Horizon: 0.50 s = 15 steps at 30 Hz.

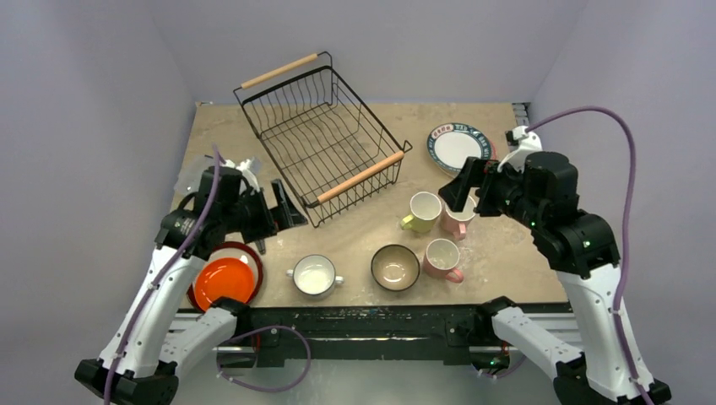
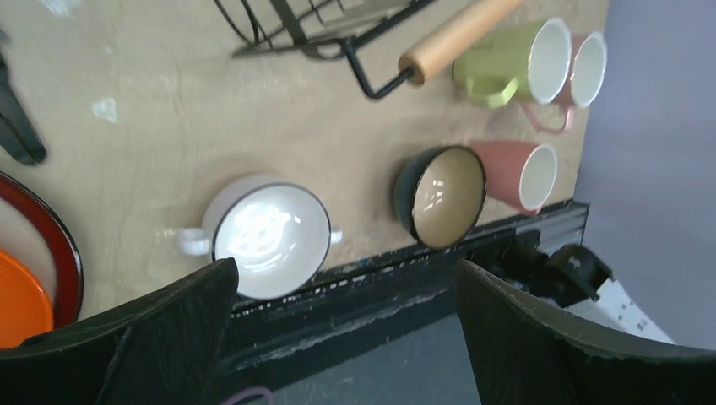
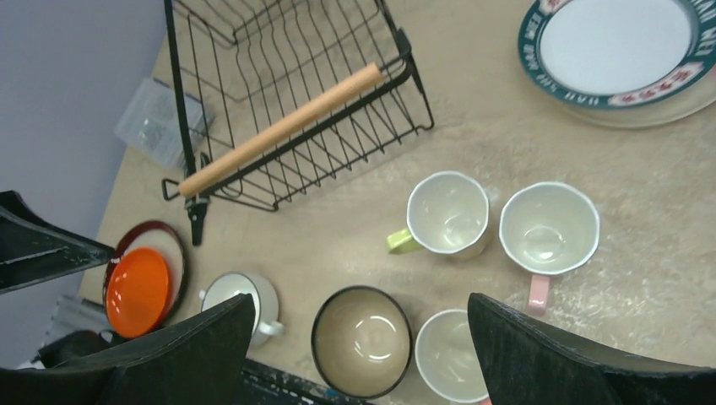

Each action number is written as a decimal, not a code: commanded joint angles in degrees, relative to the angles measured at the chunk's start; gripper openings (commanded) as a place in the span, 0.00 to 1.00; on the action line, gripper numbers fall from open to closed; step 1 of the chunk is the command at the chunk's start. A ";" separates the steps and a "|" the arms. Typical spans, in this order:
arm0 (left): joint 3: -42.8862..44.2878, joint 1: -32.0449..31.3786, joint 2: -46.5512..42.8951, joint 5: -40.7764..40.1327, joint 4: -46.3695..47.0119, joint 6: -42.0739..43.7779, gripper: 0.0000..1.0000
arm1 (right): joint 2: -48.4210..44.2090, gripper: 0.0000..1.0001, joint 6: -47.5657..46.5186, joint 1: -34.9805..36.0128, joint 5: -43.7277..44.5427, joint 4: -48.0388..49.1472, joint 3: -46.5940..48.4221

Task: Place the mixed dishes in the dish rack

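The black wire dish rack [image 1: 321,139] with wooden handles stands empty at the back centre. A teal-rimmed plate lies stacked on a pale plate to its right. A yellow-green mug [image 1: 423,211], two pink mugs [image 1: 442,257], the teal bowl [image 1: 395,267] and the white two-handled cup [image 1: 314,275] stand near the front. The orange plate [image 1: 224,281] rests on the dark red-rimmed plate [image 1: 253,257] at front left. My left gripper [image 1: 290,211] is open and empty, raised beside the rack's near corner. My right gripper [image 1: 456,192] is open and empty, raised over the mugs.
Black pliers [image 1: 257,245] lie beside the red-rimmed plate. A clear plastic piece [image 3: 156,118] lies at the left edge behind my left arm. The table's front edge and black rail [image 2: 405,278] run just below the cup and bowl.
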 commanded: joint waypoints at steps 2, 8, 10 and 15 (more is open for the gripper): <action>-10.69 -9.50 -4.11 0.72 4.76 -7.46 0.99 | 0.84 0.98 -1.77 -0.05 -10.54 0.53 -7.54; -17.78 -21.71 -3.77 -11.54 2.79 -9.51 0.94 | 1.44 0.98 -3.82 0.62 -21.02 2.13 -14.56; -19.46 -21.80 -4.16 -14.29 1.33 -9.56 0.94 | 1.88 0.98 -3.62 2.22 -21.12 2.63 -15.68; -22.64 -21.82 -2.18 -20.16 1.54 -12.00 0.93 | 2.51 0.98 0.09 7.49 -17.54 6.28 -18.10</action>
